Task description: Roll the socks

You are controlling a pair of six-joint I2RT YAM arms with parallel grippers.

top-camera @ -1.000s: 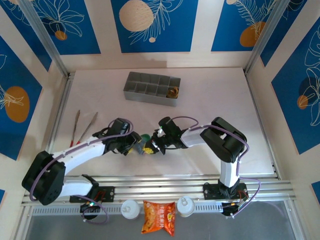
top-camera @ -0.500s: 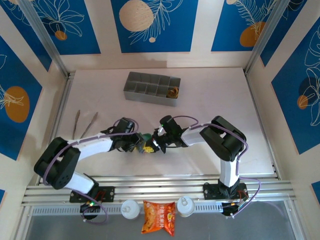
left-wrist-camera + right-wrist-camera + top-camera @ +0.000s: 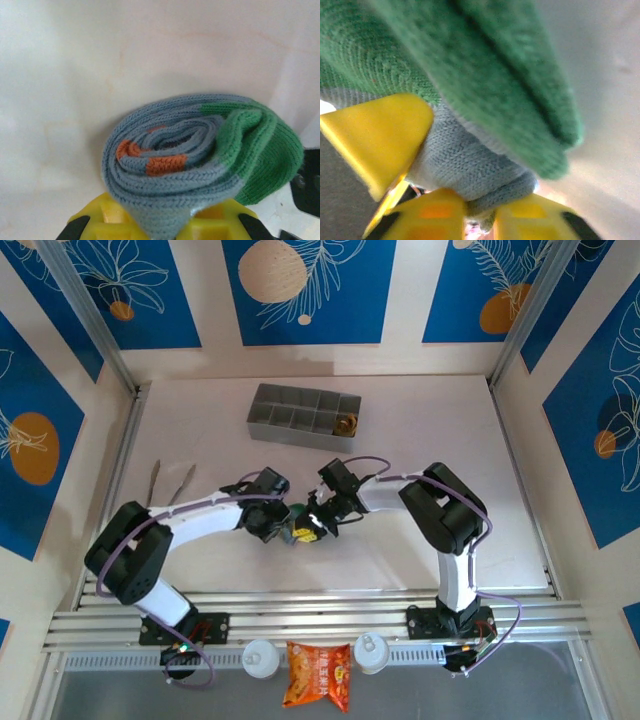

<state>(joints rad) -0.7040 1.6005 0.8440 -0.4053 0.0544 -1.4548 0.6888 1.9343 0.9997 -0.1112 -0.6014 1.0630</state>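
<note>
Compared to a second ago, the big change is on the left side. The left gripper [image 3: 165, 227] was still spread and coming in; now its yellow fingers [image 3: 110, 220] are pressed together on the lower edge of the grey-blue sock [image 3: 190, 150]. The sock is a tight roll, green toe wrapped around the right side and bits of orange cuff showing in the spiral. From overhead, the left arm has swung its elbow up and in from the far left, and its wrist has slid right toward the roll.

The roll itself hasn't really gone anywhere. It's still on the white table [image 3: 420, 430], front-middle, between the two grippers.

The right gripper [image 3: 480, 212] has its wrist nudged a bit further from the near edge than before. Grey knit sits between its own fingers with the green toe just past them, but I can't tell whether they're pinching or letting go.

Everything else is where it was:
- grey compartment tray [image 3: 300, 438] at the back, with a small brownish bundle [image 3: 346, 424] in its right-end near cell, too small to make out
- metal tweezers [image 3: 181, 483] on the left
- orange snack packet [image 3: 318, 675] at the near edge
</note>
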